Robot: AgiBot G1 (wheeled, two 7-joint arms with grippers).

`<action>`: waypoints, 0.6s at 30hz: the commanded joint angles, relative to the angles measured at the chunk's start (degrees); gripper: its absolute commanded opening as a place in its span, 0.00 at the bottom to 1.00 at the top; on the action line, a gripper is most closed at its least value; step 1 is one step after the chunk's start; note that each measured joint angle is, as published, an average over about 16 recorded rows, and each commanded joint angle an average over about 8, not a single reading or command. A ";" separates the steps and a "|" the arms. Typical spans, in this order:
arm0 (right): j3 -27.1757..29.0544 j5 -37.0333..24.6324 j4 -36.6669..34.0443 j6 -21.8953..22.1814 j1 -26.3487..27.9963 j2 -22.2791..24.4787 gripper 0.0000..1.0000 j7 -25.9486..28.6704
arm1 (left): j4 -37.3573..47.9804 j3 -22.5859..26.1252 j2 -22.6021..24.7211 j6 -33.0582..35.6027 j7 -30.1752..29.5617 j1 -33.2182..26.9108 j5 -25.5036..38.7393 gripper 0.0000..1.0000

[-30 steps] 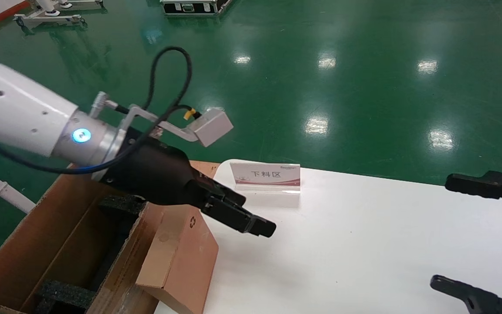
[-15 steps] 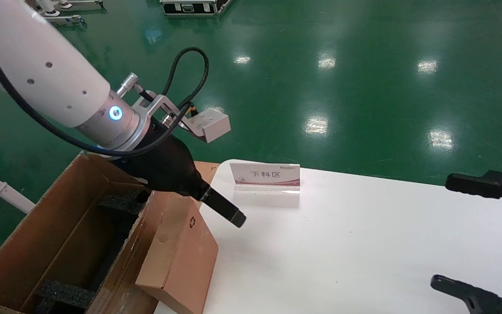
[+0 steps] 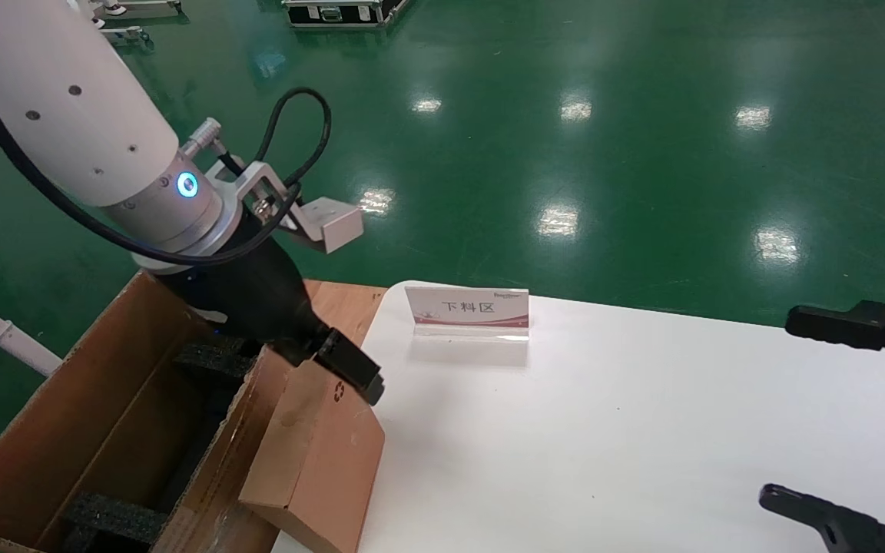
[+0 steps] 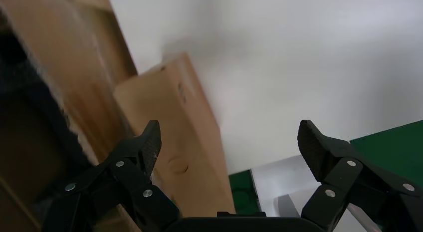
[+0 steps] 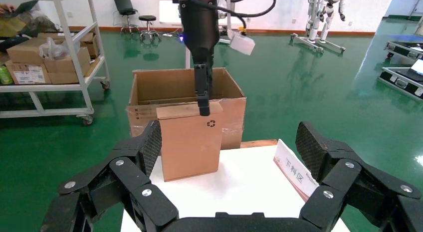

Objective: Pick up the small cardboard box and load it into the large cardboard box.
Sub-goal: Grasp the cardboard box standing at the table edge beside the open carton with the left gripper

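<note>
The small cardboard box (image 3: 319, 453) stands upright at the white table's left edge, its recycling symbol near the top; it also shows in the right wrist view (image 5: 189, 142) and the left wrist view (image 4: 184, 127). The large cardboard box (image 3: 74, 430) stands open right behind it, off the table, with black foam blocks (image 3: 116, 518) inside; the right wrist view shows it too (image 5: 149, 87). My left gripper (image 3: 362, 384) points down just above the small box's top edge and is open and empty (image 4: 230, 137). My right gripper (image 3: 779, 405) is open and parked at the table's right side (image 5: 228, 137).
A white sign card (image 3: 467, 307) stands at the table's far edge, also seen in the right wrist view (image 5: 294, 172). A wooden board (image 3: 343, 296) lies beside the large box. A shelf with cartons (image 5: 50, 47) stands far off on the green floor.
My left gripper has swung back from over the table and turned downward, ending just over the small box's top. The small box and right arm have not moved.
</note>
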 commanded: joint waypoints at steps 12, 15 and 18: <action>-0.05 0.04 0.00 0.02 0.01 0.02 1.00 -0.03 | -0.01 8.75 0.30 -1.57 -2.97 -2.62 -2.52 1.00; -0.06 0.04 0.00 0.03 0.01 0.03 1.00 -0.03 | 0.01 9.87 0.22 -1.92 -3.23 -2.46 -2.70 1.00; -0.08 0.05 0.00 0.03 0.02 0.03 1.00 -0.04 | 0.02 10.79 0.08 -2.25 -3.40 -2.26 -2.81 1.00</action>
